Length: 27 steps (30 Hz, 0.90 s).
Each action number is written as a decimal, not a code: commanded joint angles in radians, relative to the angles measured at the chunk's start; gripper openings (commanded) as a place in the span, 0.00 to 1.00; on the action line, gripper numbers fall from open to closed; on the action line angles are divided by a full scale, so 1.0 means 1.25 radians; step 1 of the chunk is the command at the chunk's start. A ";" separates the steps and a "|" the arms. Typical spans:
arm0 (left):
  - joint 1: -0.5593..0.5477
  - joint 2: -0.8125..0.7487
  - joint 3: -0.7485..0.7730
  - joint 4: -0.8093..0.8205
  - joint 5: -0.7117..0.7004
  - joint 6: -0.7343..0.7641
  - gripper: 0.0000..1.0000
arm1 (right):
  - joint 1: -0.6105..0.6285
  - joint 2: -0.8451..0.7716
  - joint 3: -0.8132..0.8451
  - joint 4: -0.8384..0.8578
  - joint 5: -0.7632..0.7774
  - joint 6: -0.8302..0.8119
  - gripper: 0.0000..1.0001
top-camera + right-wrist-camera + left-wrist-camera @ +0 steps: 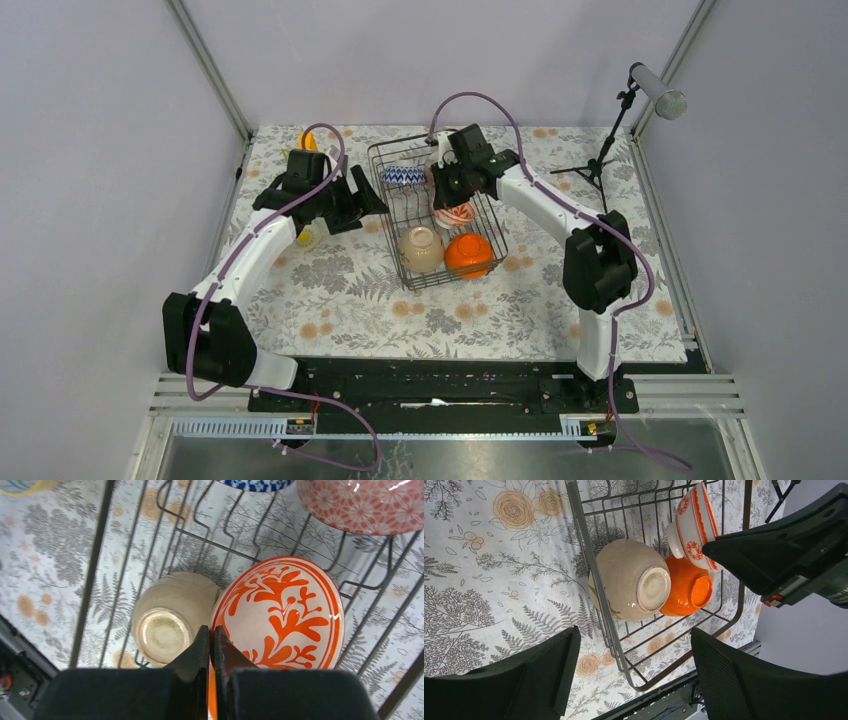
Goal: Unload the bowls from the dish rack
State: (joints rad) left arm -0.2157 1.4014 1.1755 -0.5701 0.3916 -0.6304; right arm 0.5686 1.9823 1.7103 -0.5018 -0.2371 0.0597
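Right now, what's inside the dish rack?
Five bowls: blue-white bowl, red-banded bowl, overturned beige bowl, orange bowl, pink bowl. From above, the right gripper mostly covers the pink one; under the beige bowl cannot be seen.

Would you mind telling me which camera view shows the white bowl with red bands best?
The right wrist view: the white bowl with red bands sits large and close, its red-leaf inside facing the camera. The left wrist view shows only its outside, partly hidden. The top view shows it small and partly covered.
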 commanded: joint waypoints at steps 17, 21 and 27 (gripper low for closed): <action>0.002 -0.046 -0.034 0.069 0.019 -0.024 0.85 | -0.002 -0.292 -0.026 0.033 0.094 0.019 0.00; -0.004 -0.041 -0.023 0.060 -0.016 -0.025 0.85 | -0.001 -0.365 -0.125 0.033 0.262 0.003 0.00; -0.052 -0.015 0.012 0.030 -0.128 -0.011 0.84 | -0.002 -0.438 -0.264 0.032 0.525 -0.012 0.00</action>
State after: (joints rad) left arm -0.2474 1.3800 1.1374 -0.5461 0.3153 -0.6548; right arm 0.5686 1.4845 1.4666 -0.5011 0.1310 0.0776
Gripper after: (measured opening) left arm 0.845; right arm 0.031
